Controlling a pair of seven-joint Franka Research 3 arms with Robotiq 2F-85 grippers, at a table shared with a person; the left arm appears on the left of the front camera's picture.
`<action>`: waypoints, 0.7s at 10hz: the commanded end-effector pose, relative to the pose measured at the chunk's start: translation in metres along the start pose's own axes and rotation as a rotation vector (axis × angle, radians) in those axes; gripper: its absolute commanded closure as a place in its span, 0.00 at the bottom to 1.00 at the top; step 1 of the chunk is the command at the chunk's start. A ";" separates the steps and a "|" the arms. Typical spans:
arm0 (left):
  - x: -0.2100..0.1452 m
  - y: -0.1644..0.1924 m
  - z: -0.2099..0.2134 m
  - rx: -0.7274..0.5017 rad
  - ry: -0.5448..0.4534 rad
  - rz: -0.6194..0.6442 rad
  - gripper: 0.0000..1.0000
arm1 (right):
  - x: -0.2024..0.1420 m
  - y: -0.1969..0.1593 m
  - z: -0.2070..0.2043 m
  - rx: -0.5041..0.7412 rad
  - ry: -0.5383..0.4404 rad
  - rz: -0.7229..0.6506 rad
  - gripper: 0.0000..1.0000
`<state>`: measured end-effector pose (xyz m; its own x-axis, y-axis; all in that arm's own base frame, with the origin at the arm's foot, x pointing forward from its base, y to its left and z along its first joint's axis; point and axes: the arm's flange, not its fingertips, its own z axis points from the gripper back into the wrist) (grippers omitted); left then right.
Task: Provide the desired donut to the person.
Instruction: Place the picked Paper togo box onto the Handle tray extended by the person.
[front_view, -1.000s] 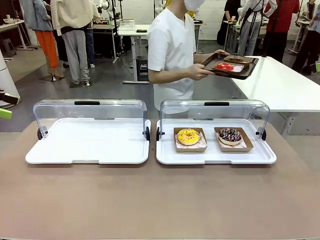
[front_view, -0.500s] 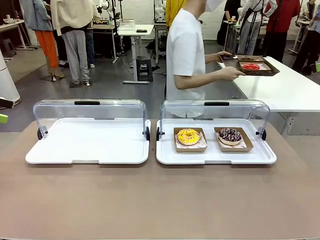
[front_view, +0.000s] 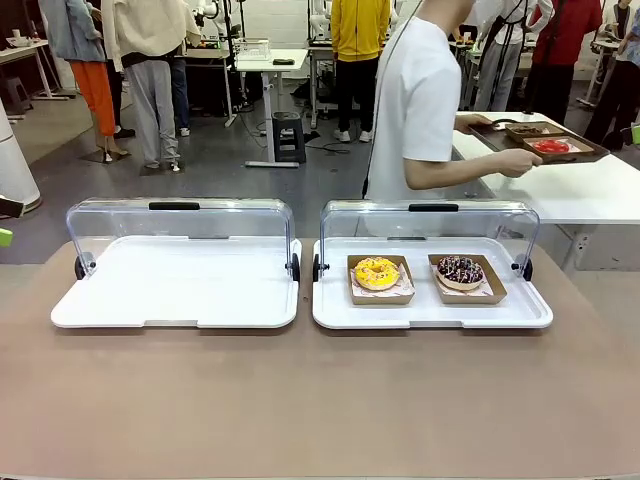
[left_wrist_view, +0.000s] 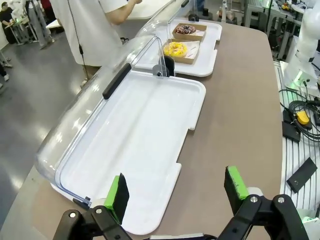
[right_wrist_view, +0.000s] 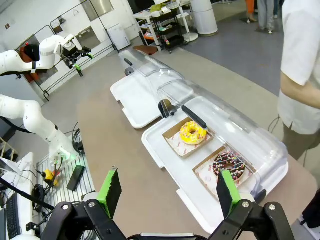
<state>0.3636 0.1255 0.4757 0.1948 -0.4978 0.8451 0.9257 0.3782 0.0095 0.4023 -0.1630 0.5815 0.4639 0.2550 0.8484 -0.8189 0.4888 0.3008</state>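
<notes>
A yellow-iced donut (front_view: 377, 272) (right_wrist_view: 192, 132) and a chocolate sprinkled donut (front_view: 460, 269) (right_wrist_view: 229, 164) sit in brown paper trays on the right white tray (front_view: 430, 316), its clear lid raised. The person (front_view: 420, 100) in a white shirt stands behind it, turned right, holding a brown tray (front_view: 520, 133) with a red donut (front_view: 552, 146) over a side table. My left gripper (left_wrist_view: 176, 189) hangs open over the near end of the bare left tray (left_wrist_view: 140, 130). High above the table's edge, my right gripper (right_wrist_view: 168, 192) is open and holds nothing.
The left white tray (front_view: 175, 315) has its clear lid (front_view: 180, 225) up. A white side table (front_view: 570, 190) stands at the far right. Bystanders stand farther back. Cables and a yellow button box (left_wrist_view: 302, 119) lie beside the table.
The person has turned and stepped to the right, carrying the brown tray out over the white side table. The donuts on the white tray have not moved.
</notes>
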 end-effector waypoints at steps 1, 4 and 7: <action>-0.002 0.000 -0.001 0.008 -0.008 -0.002 0.00 | 0.000 0.001 -0.002 0.003 0.002 0.000 0.00; -0.002 0.000 -0.001 0.008 -0.008 -0.002 0.00 | 0.000 0.001 -0.002 0.003 0.002 0.000 0.00; -0.002 0.000 -0.001 0.008 -0.008 -0.002 0.00 | 0.000 0.001 -0.002 0.003 0.002 0.000 0.00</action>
<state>0.3636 0.1255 0.4757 0.1949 -0.4982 0.8449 0.9256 0.3783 0.0095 0.4023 -0.1630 0.5815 0.4639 0.2550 0.8484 -0.8189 0.4888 0.3009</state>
